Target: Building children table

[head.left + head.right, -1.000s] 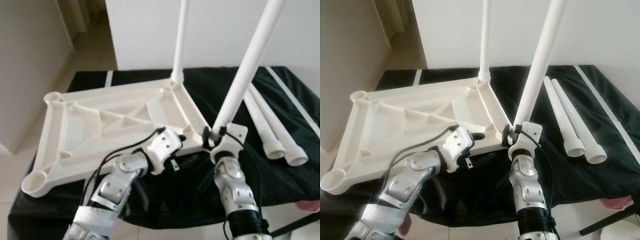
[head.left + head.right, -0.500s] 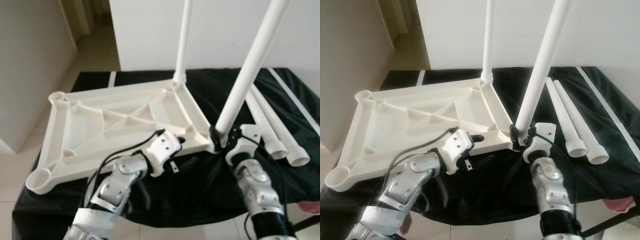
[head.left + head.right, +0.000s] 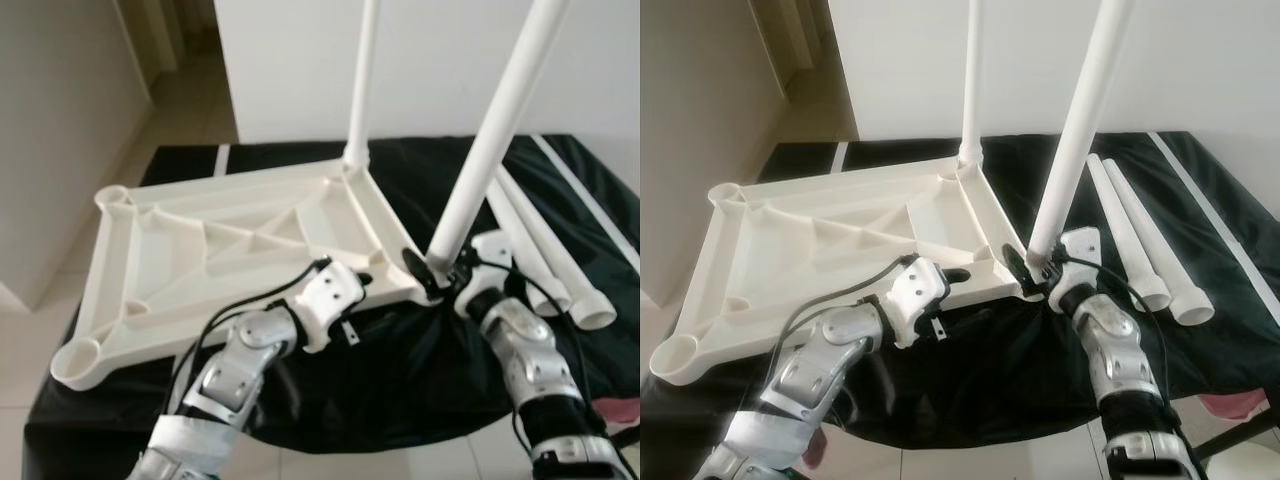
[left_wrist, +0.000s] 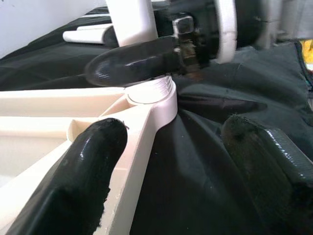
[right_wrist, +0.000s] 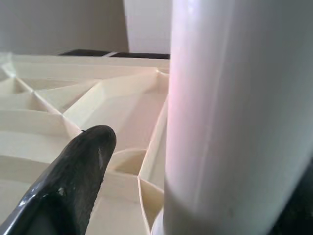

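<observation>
**Leg standing at the near right socket**

The right pincer is open around the base of a white table leg, standing tilted in the near right corner socket of the upturned tabletop. The left pincer, released, straddles the tabletop's near edge. A second leg stands in the far corner; two spare legs lie toward the right edge of the black-draped counter.
</observation>
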You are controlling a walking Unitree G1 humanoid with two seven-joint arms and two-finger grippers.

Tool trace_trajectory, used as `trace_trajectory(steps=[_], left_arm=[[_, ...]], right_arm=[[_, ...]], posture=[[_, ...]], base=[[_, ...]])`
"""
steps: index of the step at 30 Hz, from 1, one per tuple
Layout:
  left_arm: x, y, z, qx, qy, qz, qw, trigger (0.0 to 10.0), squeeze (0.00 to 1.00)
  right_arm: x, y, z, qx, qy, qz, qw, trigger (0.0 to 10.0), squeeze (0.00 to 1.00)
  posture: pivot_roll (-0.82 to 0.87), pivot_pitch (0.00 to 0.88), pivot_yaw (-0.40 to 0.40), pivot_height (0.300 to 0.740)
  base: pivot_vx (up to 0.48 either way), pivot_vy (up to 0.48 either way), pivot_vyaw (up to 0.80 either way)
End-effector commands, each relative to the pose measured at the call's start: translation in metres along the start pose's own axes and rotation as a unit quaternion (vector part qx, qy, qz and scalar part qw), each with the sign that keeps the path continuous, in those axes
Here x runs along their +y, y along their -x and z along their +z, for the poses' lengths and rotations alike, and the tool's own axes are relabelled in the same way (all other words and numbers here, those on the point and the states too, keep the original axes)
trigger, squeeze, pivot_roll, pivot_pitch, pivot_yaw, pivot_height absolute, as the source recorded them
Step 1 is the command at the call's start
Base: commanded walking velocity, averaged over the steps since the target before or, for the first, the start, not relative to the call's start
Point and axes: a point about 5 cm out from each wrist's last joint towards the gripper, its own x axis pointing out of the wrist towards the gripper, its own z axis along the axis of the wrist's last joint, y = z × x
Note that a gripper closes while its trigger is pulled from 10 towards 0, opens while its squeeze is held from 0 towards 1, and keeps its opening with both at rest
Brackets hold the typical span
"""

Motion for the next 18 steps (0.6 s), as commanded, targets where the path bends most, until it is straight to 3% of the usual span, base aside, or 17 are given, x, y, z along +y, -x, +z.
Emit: trace_trajectory(steps=[1,9,10,11,12,18], left_arm=[[-0.001,-0.002,-0.003,0.009,-0.009,0.014,1.000,10.0,0.00],[-0.001,-0.002,-0.003,0.013,-0.017,0.018,1.000,10.0,0.00],[0.000,-0.002,-0.003,0.013,-0.017,0.018,1.000,10.0,0.00],[0.000,-0.003,-0.003,0.013,-0.018,0.019,1.000,10.0,0.00],[0.001,-0.003,-0.003,0.013,-0.018,0.019,1.000,10.0,0.00],[0.003,-0.003,-0.002,0.012,-0.020,0.022,0.999,10.0,0.00]], right_arm=[[0.002,-0.004,-0.003,0.010,0.011,0.024,1.000,10.0,0.00],[-0.002,-0.009,-0.003,0.020,0.029,0.041,0.999,10.0,0.00],[-0.002,-0.009,-0.004,0.026,0.032,0.045,0.998,4.4,0.00],[-0.003,-0.009,-0.006,0.030,0.033,0.049,0.998,4.4,0.00],[-0.003,-0.009,-0.007,0.035,0.034,0.052,0.997,0.0,0.00],[-0.006,-0.006,-0.012,0.047,0.036,0.053,0.997,0.0,0.00]], posture=[[-0.03,0.000,0.017,0.740],[-0.02,0.000,0.008,0.740],[-0.02,0.000,0.008,0.740],[-0.02,0.000,0.008,0.740],[-0.02,0.000,0.006,0.740],[-0.02,0.000,0.008,0.740]], base=[[0.000,0.000,0.00],[0.000,0.000,0.00],[0.000,0.000,0.00],[0.000,0.000,0.00],[0.000,0.000,0.00],[0.000,0.000,0.00]])
